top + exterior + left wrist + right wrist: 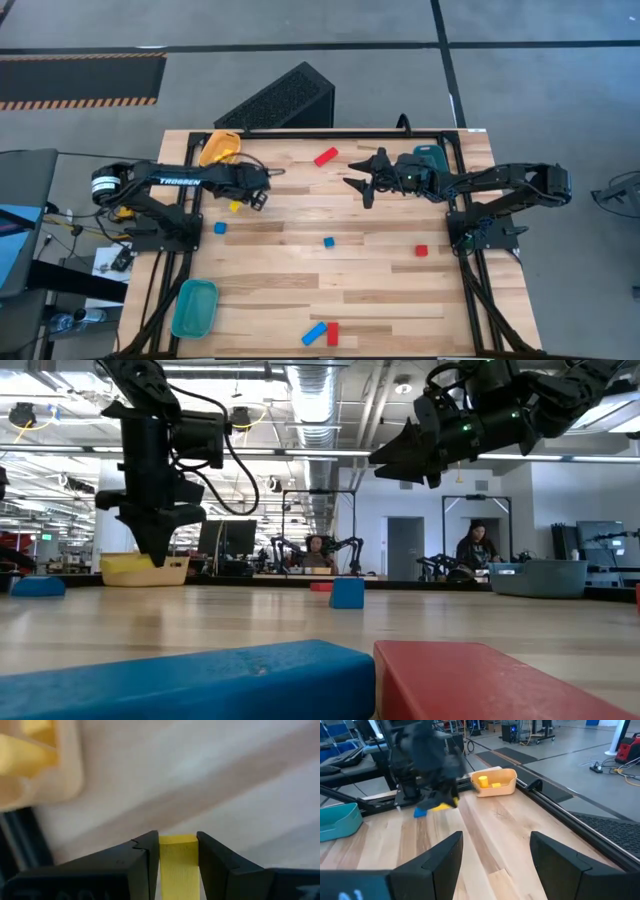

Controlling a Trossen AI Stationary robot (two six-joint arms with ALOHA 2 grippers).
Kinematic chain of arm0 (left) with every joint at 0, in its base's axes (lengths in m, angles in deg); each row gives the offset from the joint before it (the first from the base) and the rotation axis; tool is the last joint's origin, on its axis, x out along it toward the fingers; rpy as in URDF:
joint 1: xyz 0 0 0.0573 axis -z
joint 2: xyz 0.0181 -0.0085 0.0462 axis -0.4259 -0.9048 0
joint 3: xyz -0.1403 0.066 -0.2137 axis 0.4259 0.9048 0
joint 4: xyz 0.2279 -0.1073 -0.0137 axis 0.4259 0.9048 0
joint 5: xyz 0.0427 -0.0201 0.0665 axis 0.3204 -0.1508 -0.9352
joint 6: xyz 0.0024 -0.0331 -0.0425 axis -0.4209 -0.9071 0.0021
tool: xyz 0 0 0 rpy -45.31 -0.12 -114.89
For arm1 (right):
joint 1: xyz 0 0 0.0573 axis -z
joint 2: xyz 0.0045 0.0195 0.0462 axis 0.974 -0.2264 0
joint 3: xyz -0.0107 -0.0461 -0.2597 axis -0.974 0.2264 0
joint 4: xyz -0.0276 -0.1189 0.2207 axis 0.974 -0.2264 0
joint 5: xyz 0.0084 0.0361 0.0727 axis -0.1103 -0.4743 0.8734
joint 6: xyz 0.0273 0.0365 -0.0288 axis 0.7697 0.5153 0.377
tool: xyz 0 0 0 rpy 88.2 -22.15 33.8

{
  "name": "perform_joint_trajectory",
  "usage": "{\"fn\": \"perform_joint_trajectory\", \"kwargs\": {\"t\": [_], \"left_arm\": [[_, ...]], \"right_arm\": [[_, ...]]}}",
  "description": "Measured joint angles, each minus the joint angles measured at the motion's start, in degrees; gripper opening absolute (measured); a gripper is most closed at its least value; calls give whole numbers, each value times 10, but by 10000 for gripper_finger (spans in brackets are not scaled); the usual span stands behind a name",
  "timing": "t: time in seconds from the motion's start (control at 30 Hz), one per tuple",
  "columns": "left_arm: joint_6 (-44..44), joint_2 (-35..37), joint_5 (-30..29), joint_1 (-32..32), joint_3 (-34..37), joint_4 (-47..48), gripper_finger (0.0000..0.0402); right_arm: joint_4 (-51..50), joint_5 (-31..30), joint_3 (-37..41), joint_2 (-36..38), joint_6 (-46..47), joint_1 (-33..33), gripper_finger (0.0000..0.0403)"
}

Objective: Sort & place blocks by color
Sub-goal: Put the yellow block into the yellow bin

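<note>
Two dark arms reach in over the wooden table [300, 270], one from each side. At the near-left corner of the table lies a teal tray [194, 307]; a yellow tray [219, 148] sits at the far-left edge with yellow pieces already inside, and what seems to be a second teal tray [430, 155], mostly hidden by the right arm, sits at the far right.

Raised off the table near the yellow tray, the left gripper [178, 851] is clamped on a yellow block [178, 860] pinched between its fingers. Spread wide with nothing between its fingers, the right gripper [362, 177] hangs in the air over the far middle of the table.

Loose blocks are scattered on the wood: a red bar [326, 156] near the far edge, a blue bar [314, 333] and a red block [332, 333] touching at the near edge, a small blue cube [220, 228] on the left, another blue cube [328, 242] in the middle, and a red cube [421, 250] toward the right.
</note>
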Motion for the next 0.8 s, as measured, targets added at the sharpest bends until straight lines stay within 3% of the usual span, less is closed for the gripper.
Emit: {"fn": "perform_joint_trajectory", "kwargs": {"t": [0.27,0.43,0.7,0.8], "left_arm": [[114,0,-94,-99,-78,47,83],[170,0,-156,-196,-92,6,83],[228,0,-161,-326,-77,-85,91],[263,0,-80,-336,-77,-106,110]], "right_arm": [[0,0,0,0,0,0,255],[2,0,0,0,8,0,255],[15,0,0,0,12,-11,255],[17,0,-3,0,12,-17,255]]}}
